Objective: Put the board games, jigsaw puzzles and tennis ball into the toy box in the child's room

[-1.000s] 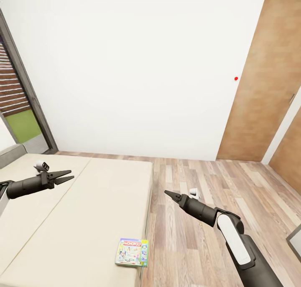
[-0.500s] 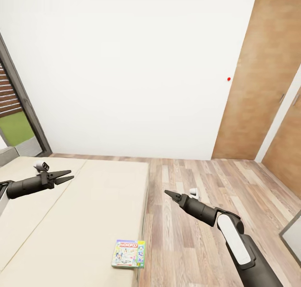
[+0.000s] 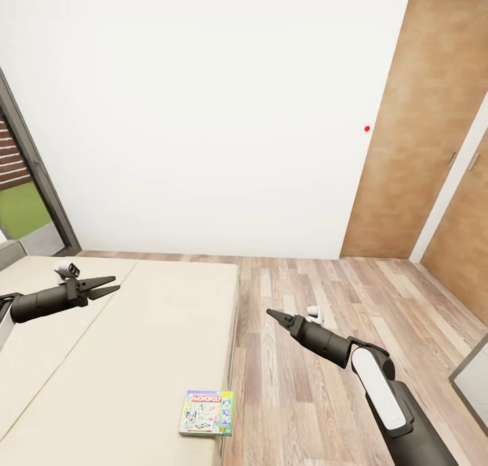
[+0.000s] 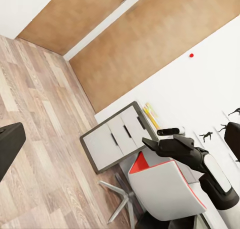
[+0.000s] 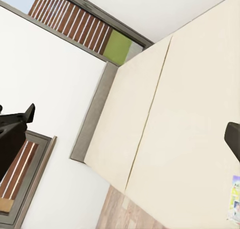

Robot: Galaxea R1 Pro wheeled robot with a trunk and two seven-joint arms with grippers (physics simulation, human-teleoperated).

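Setting: child's room, white wall across the upper frame, wood-plank floor (image 3: 318, 296) centre right, brown doors (image 3: 420, 127) at right.
Bed: beige mattress (image 3: 135, 344) filling the lower left of the head view, grey headboard (image 5: 92, 116) visible in the right wrist view.
Board game: 1 pale multicoloured box (image 3: 206, 413) lying flat at the bottom centre, close to the mattress's right edge; only a sliver (image 5: 235, 201) at the right wrist view's edge.
Left gripper (image 3: 108, 286): held over the mattress at mid left, jaws slightly apart, empty.
Right gripper (image 3: 273, 313): held over the floor at centre right, well apart from the box; jaws wide open, empty.
Worktop: white drawer fronts (image 4: 117, 139) and a chair (image 4: 165, 191) seen from the left wrist.
Step in hand: judged as approaching the bed to collect the box.
Doing it well: bring the base nearer, lower the trunk, keep the right jaws open, come in from the overhanging-side edge and pinch the thin box across its rim without pressing into the mattress.
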